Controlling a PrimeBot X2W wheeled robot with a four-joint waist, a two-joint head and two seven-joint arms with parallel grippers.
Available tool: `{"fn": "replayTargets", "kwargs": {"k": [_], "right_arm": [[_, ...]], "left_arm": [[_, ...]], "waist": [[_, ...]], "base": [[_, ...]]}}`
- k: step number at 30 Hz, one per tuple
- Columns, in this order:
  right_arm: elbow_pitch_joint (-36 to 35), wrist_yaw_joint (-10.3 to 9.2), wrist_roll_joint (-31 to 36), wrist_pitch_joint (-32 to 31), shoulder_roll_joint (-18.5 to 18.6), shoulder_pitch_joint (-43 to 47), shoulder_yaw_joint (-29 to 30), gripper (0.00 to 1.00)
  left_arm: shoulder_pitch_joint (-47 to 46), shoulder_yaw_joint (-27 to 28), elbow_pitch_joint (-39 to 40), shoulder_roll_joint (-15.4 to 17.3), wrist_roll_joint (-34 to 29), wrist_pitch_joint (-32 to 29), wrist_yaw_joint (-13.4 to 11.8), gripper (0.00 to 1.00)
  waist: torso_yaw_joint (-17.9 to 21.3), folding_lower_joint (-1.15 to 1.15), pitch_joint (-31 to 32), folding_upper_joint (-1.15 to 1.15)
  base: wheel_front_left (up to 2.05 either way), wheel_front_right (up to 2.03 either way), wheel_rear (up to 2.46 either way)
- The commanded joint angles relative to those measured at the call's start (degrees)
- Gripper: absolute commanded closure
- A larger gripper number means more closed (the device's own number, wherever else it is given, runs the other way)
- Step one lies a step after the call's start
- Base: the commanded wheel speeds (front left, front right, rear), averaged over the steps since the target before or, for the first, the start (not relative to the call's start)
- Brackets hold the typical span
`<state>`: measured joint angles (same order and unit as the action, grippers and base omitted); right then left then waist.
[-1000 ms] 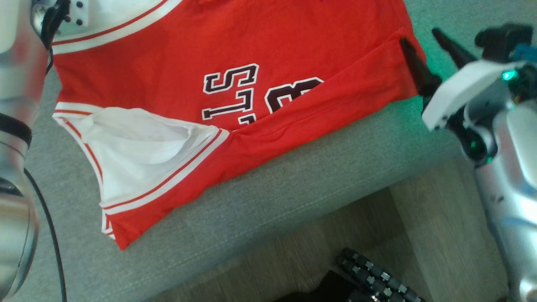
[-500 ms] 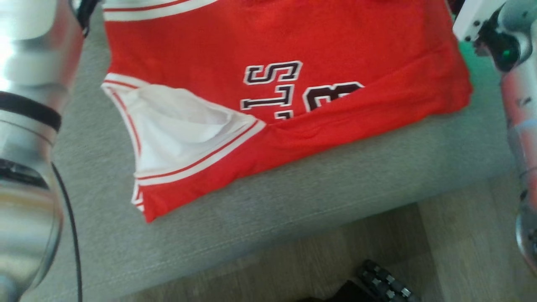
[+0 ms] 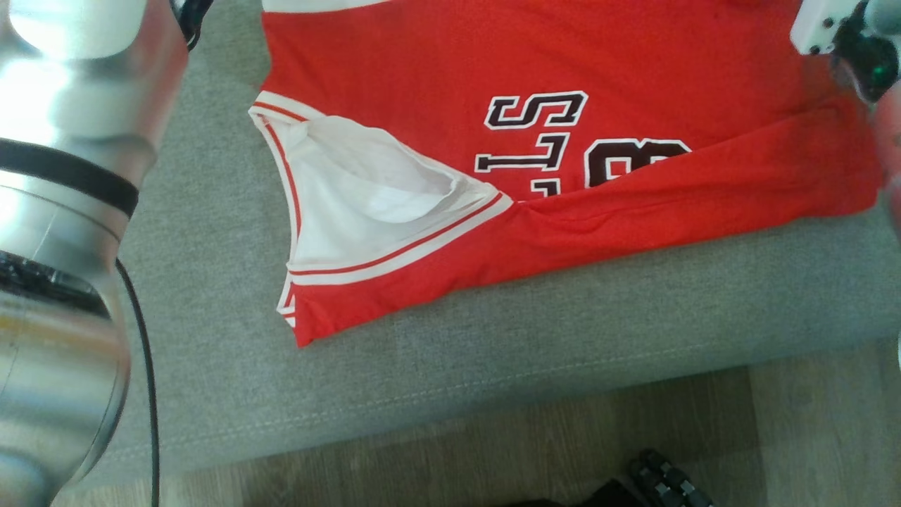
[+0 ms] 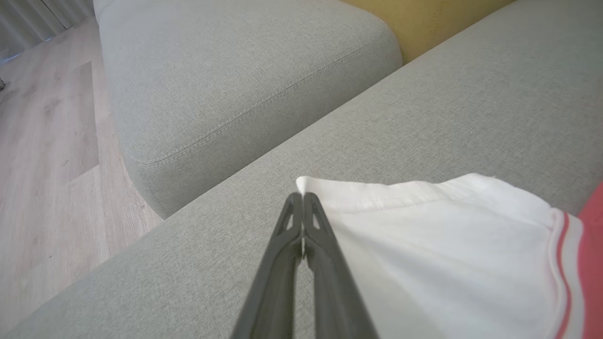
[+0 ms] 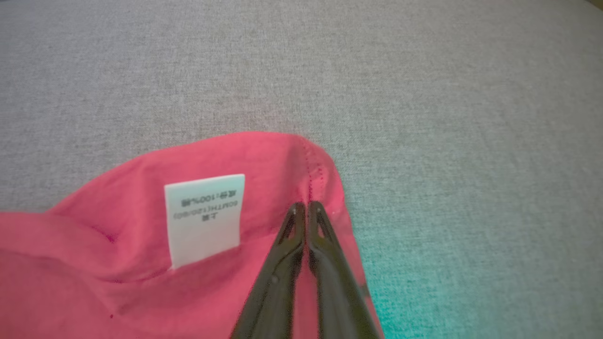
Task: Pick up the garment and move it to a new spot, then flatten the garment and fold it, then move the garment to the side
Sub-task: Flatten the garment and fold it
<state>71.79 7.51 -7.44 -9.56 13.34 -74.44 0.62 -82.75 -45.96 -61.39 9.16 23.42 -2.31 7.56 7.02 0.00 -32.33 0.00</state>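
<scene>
Right claw, spread a second ago, now presses together on the red hem corner of the garment. Left claw pinches its white corner. On the sofa, the garment's lettering is half hidden under a fold and its top is cut off.

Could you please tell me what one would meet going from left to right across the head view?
Left arm's silver forearm → black cable → garment's white sleeve panel → dark lettering → right arm's wrist.
</scene>
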Motion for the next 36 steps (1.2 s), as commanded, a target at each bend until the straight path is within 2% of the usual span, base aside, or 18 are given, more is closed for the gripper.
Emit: {"fn": "replayTargets", "kwargs": {"k": [1,6,14,21,27,32,36], "right_arm": [[-0.73,-0.02,0.88,0.68,0.64,-2.12,0.4,1.0],[0.17,-0.02,2.25,2.7,0.99,-4.01,1.57,1.0],[0.51,-0.02,3.82,7.93,2.04,-7.15,5.04,1.0],[1.08,-0.02,3.02,10.0,1.29,-6.46,6.27,1.0],[0.41,-0.02,0.62,12.31,1.36,-2.03,1.14,1.0],[-1.75,-0.02,-3.96,13.58,1.15,4.65,-3.99,1.0],[-5.24,-0.02,-8.05,12.83,2.3,10.84,-8.51,1.0]], "left_arm": [[-4.43,0.39,1.8,1.81,0.58,1.07,-0.09,1.0],[-5.15,0.36,2.03,2.85,1.15,4.28,-0.11,1.0],[-7.13,1.57,1.78,4.06,1.0,12.32,-2.43,1.0],[-4.27,1.3,1.8,3.33,2.46,14.84,-1.49,1.0],[3.29,2.01,6.27,4.74,5.95,16.13,-0.63,1.0],[13.09,2.89,13.24,8.04,10.14,15.54,-0.39,1.0],[22.0,3.66,21.96,11.04,12.67,14.11,-2.41,1.0]], "waist": [[-0.33,0.0,-0.11,0.0],[-0.47,0.0,-0.01,0.0],[-0.55,0.0,0.2,0.0],[-1.81,0.0,2.61,0.0],[-2.56,0.0,6.48,0.0],[-2.27,0.0,10.33,0.0],[-2.15,0.0,12.73,0.0]], "base": [[0.0,0.0,0.0],[0.0,0.0,0.0],[0.0,0.0,0.0],[0.0,0.0,0.0],[0.0,0.0,0.0],[0.0,0.0,0.0],[0.0,0.0,0.0]]}}
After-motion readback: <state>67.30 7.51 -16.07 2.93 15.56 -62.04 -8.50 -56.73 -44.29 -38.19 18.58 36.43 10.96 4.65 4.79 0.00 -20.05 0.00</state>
